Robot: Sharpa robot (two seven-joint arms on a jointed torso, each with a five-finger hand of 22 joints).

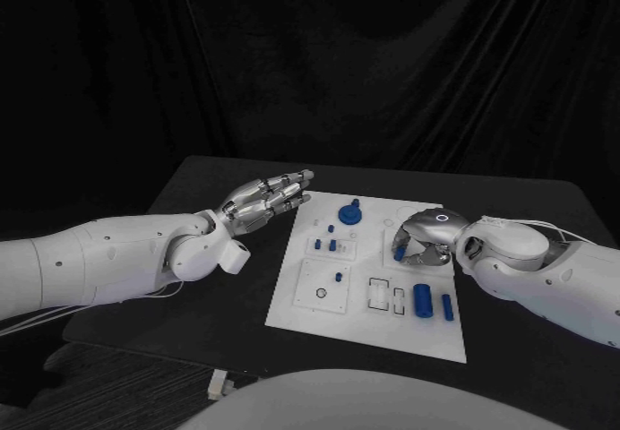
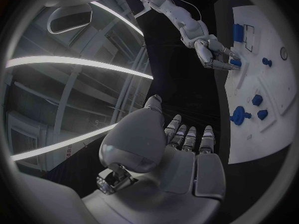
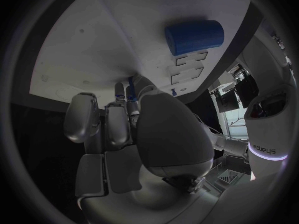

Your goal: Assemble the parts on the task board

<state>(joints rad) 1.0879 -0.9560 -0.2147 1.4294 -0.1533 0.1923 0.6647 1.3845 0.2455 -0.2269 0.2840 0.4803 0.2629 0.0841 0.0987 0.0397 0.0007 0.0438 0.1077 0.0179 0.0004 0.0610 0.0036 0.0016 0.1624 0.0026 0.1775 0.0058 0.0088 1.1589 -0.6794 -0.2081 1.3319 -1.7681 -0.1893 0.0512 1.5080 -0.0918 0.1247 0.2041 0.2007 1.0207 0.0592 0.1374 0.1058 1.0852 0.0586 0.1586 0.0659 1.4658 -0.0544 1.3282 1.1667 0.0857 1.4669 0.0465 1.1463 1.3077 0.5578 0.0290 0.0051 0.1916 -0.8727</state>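
The white task board lies in the middle of the black table. My right hand is curled down over the board's right half. Its fingers pinch a small blue part, which the left wrist view shows at the fingertips against the board. My left hand hovers beside the board's far left corner, fingers stretched out and apart, holding nothing. A round blue part stands near the board's far edge. A thick blue cylinder and a slim blue bar lie at the near right.
Small blue pegs stand in the board's left middle, and one more in a square plate closer to me. Black rectangular slots sit beside the cylinder. Dark curtains hang behind the black table.
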